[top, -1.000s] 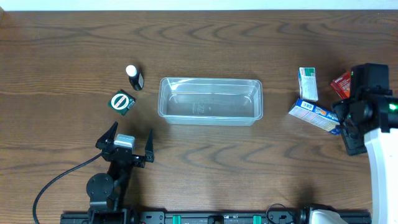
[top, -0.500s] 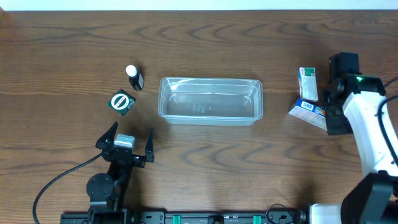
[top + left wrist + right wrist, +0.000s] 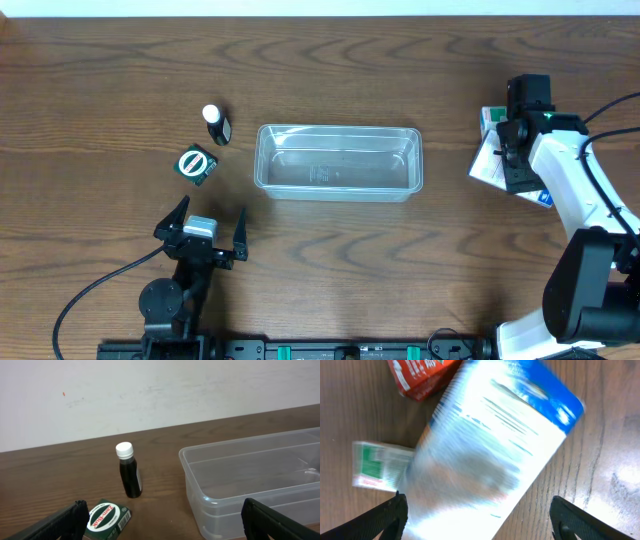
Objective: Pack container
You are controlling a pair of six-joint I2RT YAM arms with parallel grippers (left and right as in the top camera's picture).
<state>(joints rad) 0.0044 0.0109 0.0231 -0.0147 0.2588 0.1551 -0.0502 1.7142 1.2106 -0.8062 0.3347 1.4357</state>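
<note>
Container [image 3: 338,129], left gripper [image 3: 214,208] wide nearby, right gripper [image 3: 478,510] wide over blurred box [image 3: 490,445], perhaps touching, red box [image 3: 420,377] wrist-view only

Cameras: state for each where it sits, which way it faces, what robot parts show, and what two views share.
Overhead: fixed above the table, looking straight down; shows the container, both arms, left gripper, right gripper.
Left wrist: low by the tabletop, facing across it toward a pale wall; own open fingers at the bottom corners.
Right wrist: looking down on a blue-and-white box; own fingers at the bottom corners.
Shared: overhead and left wrist both show the container, dark bottle and green box.
</note>
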